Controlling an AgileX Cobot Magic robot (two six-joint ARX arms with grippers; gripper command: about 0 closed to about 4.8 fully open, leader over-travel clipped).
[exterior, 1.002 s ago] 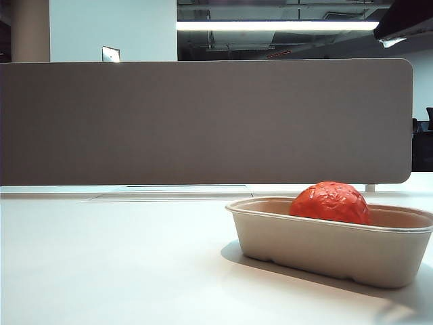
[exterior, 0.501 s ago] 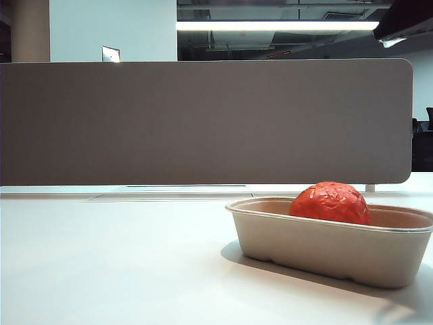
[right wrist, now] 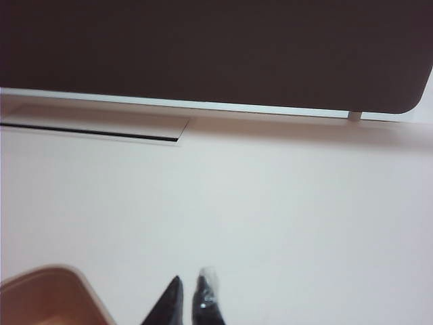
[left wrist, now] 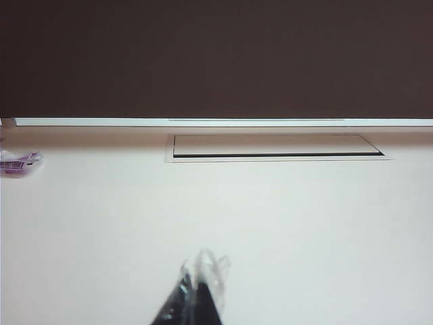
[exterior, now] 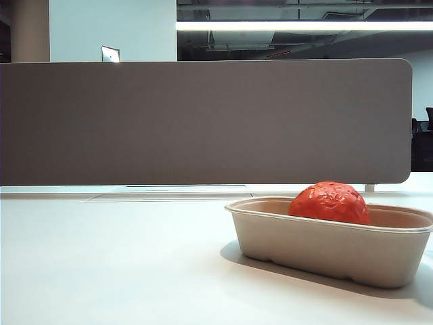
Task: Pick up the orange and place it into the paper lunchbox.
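The red-orange, wrinkled orange [exterior: 330, 202] lies inside the beige paper lunchbox [exterior: 304, 254] at the right of the exterior view, with its top above the rim. No gripper shows in that view. In the right wrist view my right gripper [right wrist: 191, 279] hovers over bare table just beside a corner of the lunchbox [right wrist: 47, 294]. Its fingertips are drawn together to a thin sliver, with nothing between them. My left gripper [left wrist: 199, 261] is shut and empty over bare white table, away from both objects.
A tall grey partition [exterior: 203, 122] runs along the table's far edge. A flat cable hatch [left wrist: 270, 146] is set into the tabletop in front of it. A small purple scrap [left wrist: 17, 162] lies at the edge of the left wrist view.
The dark arm part at the upper right corner of the exterior view has left the frame. The orange and the lunchbox have not moved.
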